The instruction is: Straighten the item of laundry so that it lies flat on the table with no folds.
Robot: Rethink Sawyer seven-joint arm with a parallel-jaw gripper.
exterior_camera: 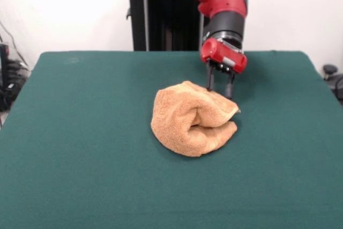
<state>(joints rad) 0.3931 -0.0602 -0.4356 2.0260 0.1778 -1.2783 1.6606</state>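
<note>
The item of laundry (192,119) is an orange-tan terry towel, rolled and bunched into a thick fold near the middle of the table (80,132). Its layers curl over each other, with an open tuck facing the front right. My gripper (220,88) hangs from the red arm just behind the towel's upper right edge. Its two dark fingers (210,80) point down, spread apart, with nothing between them. The tips sit at or just above the towel's back rim; whether they touch it is unclear.
The dark green cloth stretches wide on all sides of the towel. The black pedestal (161,20) stands behind the far edge. Cables and gear (8,79) lie off the left edge, and a dark object (332,76) off the right.
</note>
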